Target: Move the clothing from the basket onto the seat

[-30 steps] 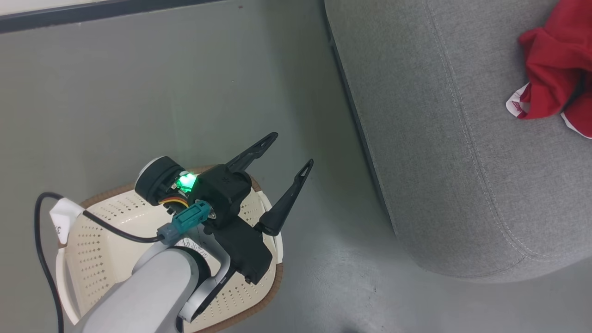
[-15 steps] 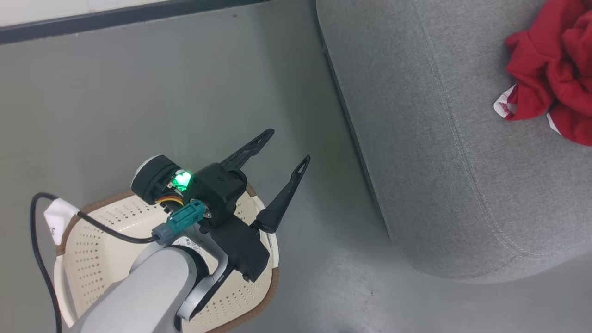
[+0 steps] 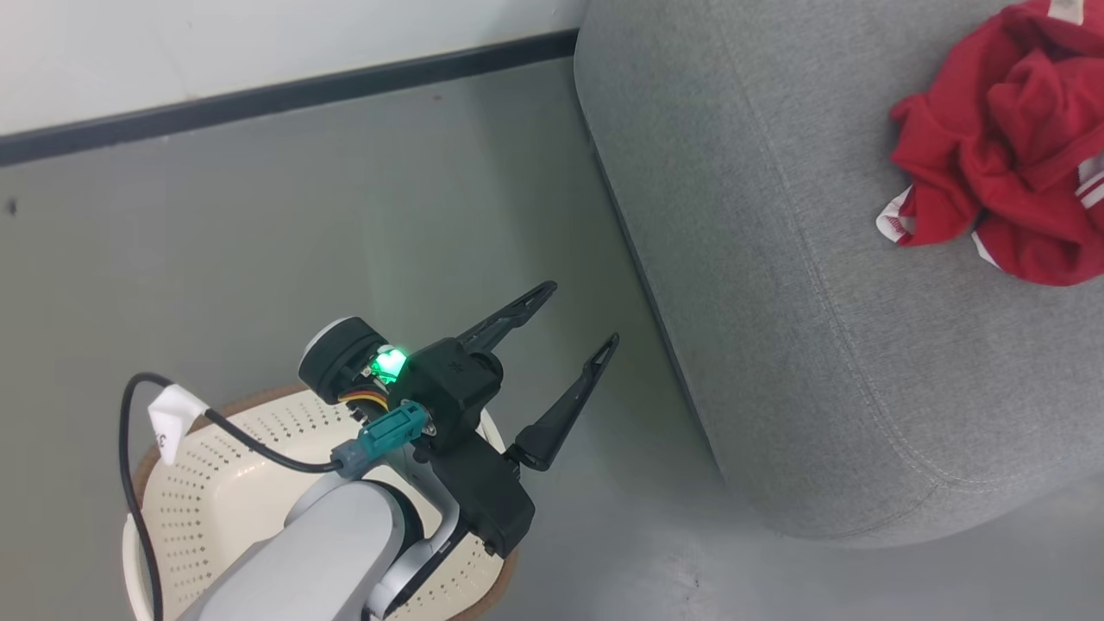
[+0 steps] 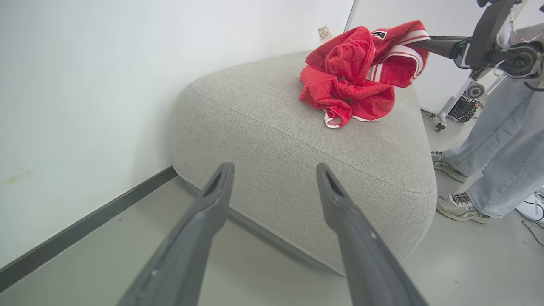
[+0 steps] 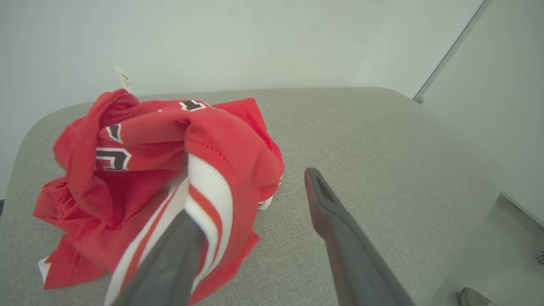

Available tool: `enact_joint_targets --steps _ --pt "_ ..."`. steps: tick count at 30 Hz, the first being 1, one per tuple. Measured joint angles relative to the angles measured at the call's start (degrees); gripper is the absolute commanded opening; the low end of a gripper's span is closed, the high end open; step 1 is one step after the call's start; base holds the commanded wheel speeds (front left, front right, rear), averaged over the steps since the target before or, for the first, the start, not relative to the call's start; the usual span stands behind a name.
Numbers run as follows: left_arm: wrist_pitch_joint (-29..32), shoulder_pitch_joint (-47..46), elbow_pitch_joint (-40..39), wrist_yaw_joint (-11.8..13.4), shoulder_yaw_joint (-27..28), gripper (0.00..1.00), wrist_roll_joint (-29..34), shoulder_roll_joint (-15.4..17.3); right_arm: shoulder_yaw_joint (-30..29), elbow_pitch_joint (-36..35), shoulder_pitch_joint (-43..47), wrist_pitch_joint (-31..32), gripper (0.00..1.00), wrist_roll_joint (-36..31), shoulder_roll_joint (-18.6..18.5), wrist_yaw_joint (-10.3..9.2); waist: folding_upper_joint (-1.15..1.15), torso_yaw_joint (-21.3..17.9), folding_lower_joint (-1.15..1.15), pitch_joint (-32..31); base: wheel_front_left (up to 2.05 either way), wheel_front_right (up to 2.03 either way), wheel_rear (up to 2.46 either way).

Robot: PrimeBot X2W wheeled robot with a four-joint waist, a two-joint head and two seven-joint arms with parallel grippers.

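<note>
This looks like a test lab: plain white wall (image 4: 85,76), dark skirting board (image 3: 285,93), smooth grey floor (image 3: 259,250). At the right stand a wheeled equipment stand (image 4: 451,105) and loose floor cables (image 4: 529,224).

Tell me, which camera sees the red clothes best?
The left wrist view: the whole pile of red clothes lies in plain sight on the grey seat. The head view cuts the pile off at its right edge. The right wrist view is very close, with a dark finger in front.
</note>
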Motion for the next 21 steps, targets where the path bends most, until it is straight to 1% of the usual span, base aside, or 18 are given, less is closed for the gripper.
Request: enact_joint_targets --steps 6,11,14,15,21 --pt "-1.62 0.25 1.36 -0.09 -0.11 1.0 -0.51 -0.85 0.15 -2.1 4.43 0.0 1.0 0.05 0.01 0.0 0.0 -0.48 0.0 -3.11 0.0 0.0 0.0" --pt "-3.39 2.25 2.07 -0.51 -0.07 1.0 -1.69 -1.18 -1.31 -4.91 8.71 0.0 1.0 0.04 -0.32 0.0 0.0 -1.04 -0.01 -6.05 0.0 0.0 0.0" --pt "-4.35 2.97 2.26 -0.65 -0.2 1.0 -2.27 -1.4 -2.4 -8.18 10.51 0.0 1.0 -0.2 -0.58 0.0 -0.01 -1.36 0.0 -7.95 0.0 0.0 0.0" --pt "-4.41 3.23 2.35 -1.07 -0.33 1.0 -2.33 -1.53 -2.77 -9.44 11.11 0.0 1.0 -0.47 -0.64 0.0 -0.01 -1.46 -0.01 -8.61 0.0 0.0 0.0" --pt "-5.5 5.07 3.27 -1.58 -2.14 1.0 -3.16 -3.07 -5.08 -17.5 13.39 0.0 1.0 -0.99 -0.86 0.0 -0.01 -1.65 -0.01 -12.58 0.0 0.0 0.0"
